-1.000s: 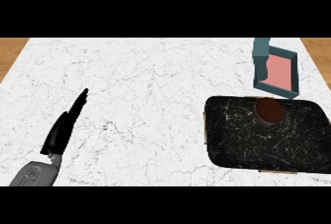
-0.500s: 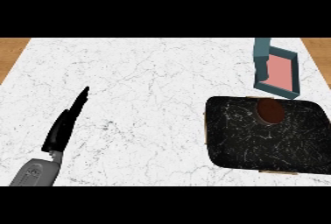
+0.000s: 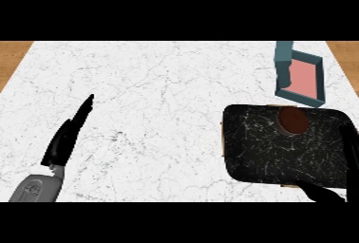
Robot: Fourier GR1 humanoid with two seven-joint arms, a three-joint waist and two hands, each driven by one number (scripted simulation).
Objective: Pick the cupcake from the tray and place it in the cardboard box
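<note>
Head view now showing the right hand [image 3: 324, 193] entering at the lower right corner, beside the near edge of the tray [image 3: 252, 156]; absent from the same view half a second ago and a second ago. Only dark fingers showing, with a dark strip rising along the right border; whether spread or curled, cannot tell. Judged as the opening of the reach, nothing grasped as yet. Cupcake [image 3: 292, 119] sitting unmoved at the far edge of the dark marbled tray, brown top upward, well apart from the incoming hand. Cardboard box [image 3: 301, 78] lying just beyond the tray, teal walls and pink floor, tilted to the view, nothing in it. Left hand [image 3: 69, 137] resting at the lower left exactly as before, fingers straight and released, holding nothing, well apart from tray and box. Desk [image 3: 154, 95] presenting a white marble top with fine grey veining; brown wood strips [image 3: 14, 52] showing past it at the upper left and upper right corners. Nothing further of the room showing.
</note>
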